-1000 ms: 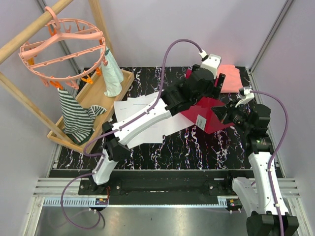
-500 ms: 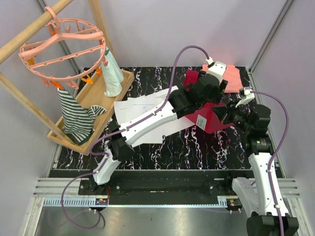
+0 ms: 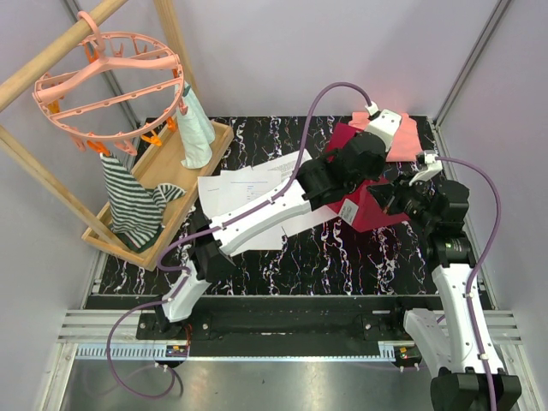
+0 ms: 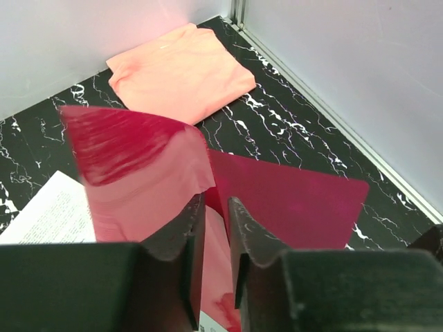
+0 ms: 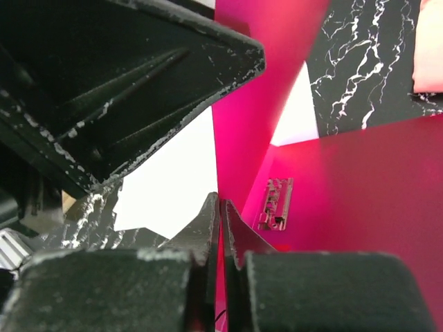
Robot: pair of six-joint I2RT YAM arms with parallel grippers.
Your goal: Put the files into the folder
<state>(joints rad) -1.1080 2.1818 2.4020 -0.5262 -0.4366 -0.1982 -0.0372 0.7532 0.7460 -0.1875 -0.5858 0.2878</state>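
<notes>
The folder [image 3: 377, 214] stands open, one cover raised (the other flat).

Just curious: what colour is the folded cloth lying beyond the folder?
The folded cloth is plain salmon pink, clearest in the left wrist view.

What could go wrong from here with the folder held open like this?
1. The folder has its raised cover bowing at the left hand; it could slip out and flop shut.
2. The right hand also pinches the folder, so neither is free to fetch the files, lying outside it under the left arm.
</notes>
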